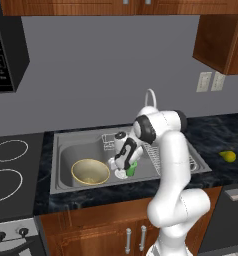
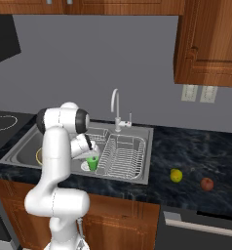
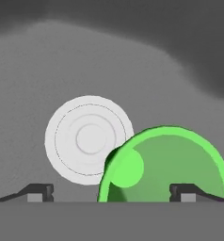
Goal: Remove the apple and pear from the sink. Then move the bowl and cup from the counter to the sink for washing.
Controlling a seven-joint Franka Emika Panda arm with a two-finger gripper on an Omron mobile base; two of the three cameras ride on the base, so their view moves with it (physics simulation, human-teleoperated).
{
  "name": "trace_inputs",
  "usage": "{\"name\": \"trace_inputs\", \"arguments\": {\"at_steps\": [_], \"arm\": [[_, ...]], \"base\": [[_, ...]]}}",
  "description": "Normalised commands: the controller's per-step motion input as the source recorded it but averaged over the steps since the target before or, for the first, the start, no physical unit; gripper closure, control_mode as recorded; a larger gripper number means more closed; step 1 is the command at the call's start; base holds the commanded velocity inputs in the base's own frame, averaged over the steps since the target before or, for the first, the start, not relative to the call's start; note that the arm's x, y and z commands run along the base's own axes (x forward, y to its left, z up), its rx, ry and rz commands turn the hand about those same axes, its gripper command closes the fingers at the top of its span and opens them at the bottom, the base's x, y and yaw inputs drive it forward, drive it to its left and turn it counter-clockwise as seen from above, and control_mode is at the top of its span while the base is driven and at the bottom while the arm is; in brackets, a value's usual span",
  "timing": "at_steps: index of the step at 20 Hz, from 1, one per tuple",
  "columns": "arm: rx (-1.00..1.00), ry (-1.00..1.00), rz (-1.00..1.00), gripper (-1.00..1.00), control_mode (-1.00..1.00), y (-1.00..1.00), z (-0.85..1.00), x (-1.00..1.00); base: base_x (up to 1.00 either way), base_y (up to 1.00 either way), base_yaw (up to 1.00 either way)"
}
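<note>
Two fruits lie out on the dark tabletop (image 2: 196, 156) right of the sink (image 1: 81, 137), which is set into it between the stovetop (image 1: 11, 170) and that bare stretch. The arm (image 1: 171, 165) rises from the base in front of the cabinets, bends at a high elbow above the sink's right half by the wire rack (image 2: 125, 154), and folds back down and leftward so the hand points into the basin near its front edge. Inside the basin's left part the bowl (image 1: 90, 171) sits upright on the floor, close to the front wall. Just right of the bowl, the fingers (image 3: 111, 193) stand spread wide and released, gripping nothing; in the hand view the two tips sit far apart, with the cup (image 3: 170, 164) below them, its open mouth facing the camera and lying nearer the right tip. The cup (image 1: 132, 168) stands in the sink by the rack's left edge, beside the round pale drain (image 3: 89, 140). The pear (image 2: 176, 175) rests near the tabletop's front edge, right of the sink, and the apple (image 2: 206, 183) lies just beyond it, farther right, the two apart.
</note>
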Motion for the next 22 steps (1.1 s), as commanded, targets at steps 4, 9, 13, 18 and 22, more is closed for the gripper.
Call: {"name": "trace_inputs", "arguments": {"at_steps": [4, 9, 13, 18, 22], "arm": [[0.0, 0.0, -0.04, -1.0, -1.0, 0.0, 0.33, -0.1], [0.0, 0.0, -0.04, -1.0, -1.0, 0.0, 0.38, -0.09], [0.01, 0.03, -0.04, -1.0, -1.0, 0.0, 0.38, -0.19], [0.03, 0.01, 0.0, -1.0, -1.0, 0.0, 0.41, -0.27], [0.03, 0.03, 0.0, -1.0, -1.0, 0.0, 0.45, -0.27]], "base": [[0.0, 0.0, 0.0], [0.0, 0.0, 0.0], [0.0, 0.0, 0.0], [0.0, 0.0, 0.0], [0.0, 0.0, 0.0]]}}
